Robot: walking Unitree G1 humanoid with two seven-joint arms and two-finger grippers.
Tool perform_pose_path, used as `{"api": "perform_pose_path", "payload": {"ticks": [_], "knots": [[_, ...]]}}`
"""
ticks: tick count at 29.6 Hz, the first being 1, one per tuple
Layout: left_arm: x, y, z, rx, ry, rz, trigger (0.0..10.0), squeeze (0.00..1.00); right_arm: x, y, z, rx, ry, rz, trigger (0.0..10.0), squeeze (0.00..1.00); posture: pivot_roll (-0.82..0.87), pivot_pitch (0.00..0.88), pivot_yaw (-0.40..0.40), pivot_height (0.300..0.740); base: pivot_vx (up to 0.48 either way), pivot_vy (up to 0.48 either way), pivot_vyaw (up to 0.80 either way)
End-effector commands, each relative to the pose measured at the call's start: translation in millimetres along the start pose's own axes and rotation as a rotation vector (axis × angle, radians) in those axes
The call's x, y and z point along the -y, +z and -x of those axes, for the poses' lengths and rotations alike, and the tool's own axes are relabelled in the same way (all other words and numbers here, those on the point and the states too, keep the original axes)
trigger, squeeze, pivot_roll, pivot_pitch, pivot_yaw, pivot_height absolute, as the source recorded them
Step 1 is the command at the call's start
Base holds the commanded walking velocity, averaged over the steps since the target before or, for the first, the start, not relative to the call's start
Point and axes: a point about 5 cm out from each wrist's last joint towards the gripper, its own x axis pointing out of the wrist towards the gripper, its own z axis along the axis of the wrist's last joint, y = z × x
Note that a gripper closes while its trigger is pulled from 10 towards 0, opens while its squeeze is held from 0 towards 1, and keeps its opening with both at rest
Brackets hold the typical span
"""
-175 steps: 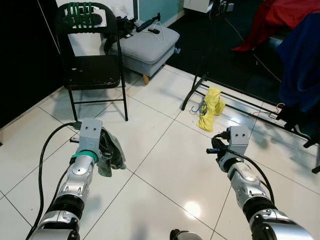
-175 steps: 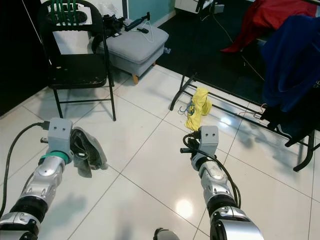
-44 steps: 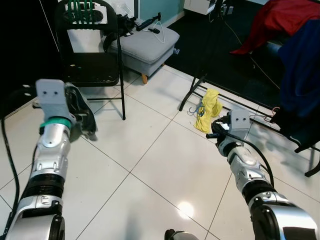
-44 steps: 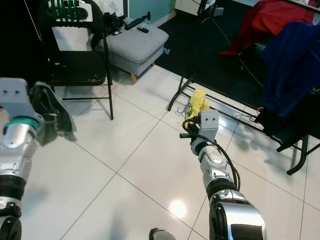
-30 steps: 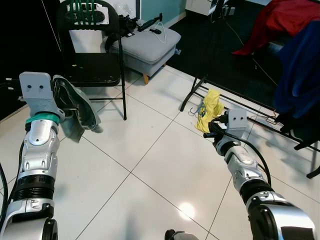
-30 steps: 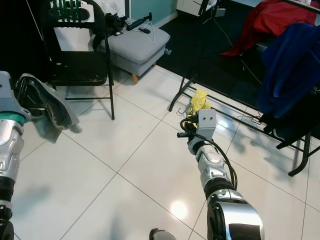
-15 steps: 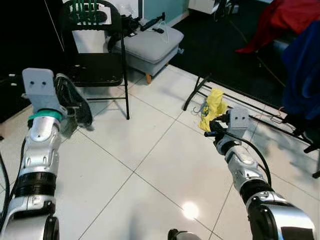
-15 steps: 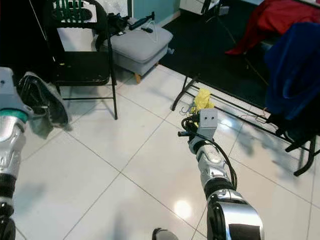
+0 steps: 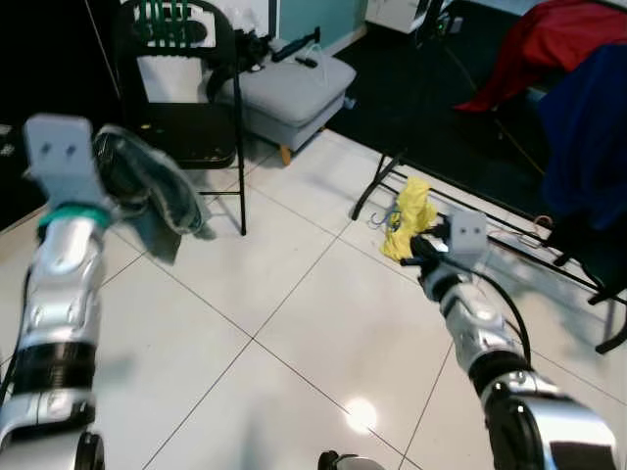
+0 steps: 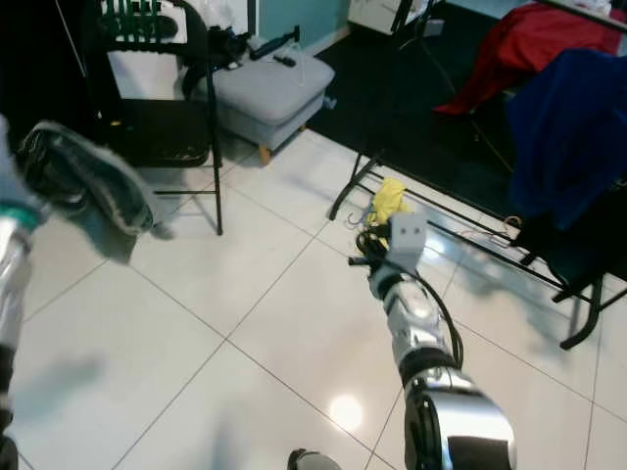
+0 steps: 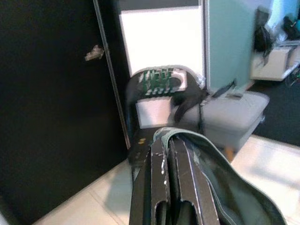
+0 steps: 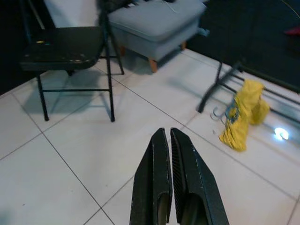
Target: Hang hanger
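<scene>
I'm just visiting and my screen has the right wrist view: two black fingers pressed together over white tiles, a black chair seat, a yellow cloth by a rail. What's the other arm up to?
Observer: The left gripper is raised toward the black folding chair, shut on a limp grey-green garment.
Visitor: Is there anywhere to hang it?
Observer: To the robot's right, the black clothes rack that your rail belongs to carries a dark blue garment.
Visitor: Anything on the chair's back?
Observer: A green slatted thing sits across the backrest; I can't tell what it is.
</scene>
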Motion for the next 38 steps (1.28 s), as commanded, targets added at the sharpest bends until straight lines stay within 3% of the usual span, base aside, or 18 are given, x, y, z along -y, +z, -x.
{"api": "perform_pose_path", "payload": {"ticks": [1, 18, 26, 38], "knots": [[-2.5, -5, 3.9, -0.022, 0.011, -0.002, 10.0, 0.0, -2.7, -5, -0.1, -0.034, 0.013, -0.001, 10.0, 0.0, 0.14, 0.0, -0.053, 0.74, 0.0, 0.0, 0.0], [12.0, -6, 10.0, -0.021, 0.003, -0.018, 10.0, 0.0, -5.6, 2, -1.9, 0.015, 0.018, 0.012, 10.0, 0.0, 0.14, 0.0, -0.077, 0.74, 0.0, 0.0, 0.0], [16.6, -5, 8.2, -0.023, -0.005, -0.001, 10.0, 0.0, 5.0, 17, -3.8, 0.086, -0.052, 0.002, 10.0, 0.0, 0.13, 0.0, -0.066, 0.74, 0.0, 0.0, 0.0], [14.5, -3, 7.0, -0.021, 0.005, 0.01, 10.0, 0.0, 6.5, 20, -4.9, 0.101, -0.074, -0.018, 10.0, 0.0, 0.14, 0.0, -0.069, 0.74, 0.0, 0.0, 0.0]]}}
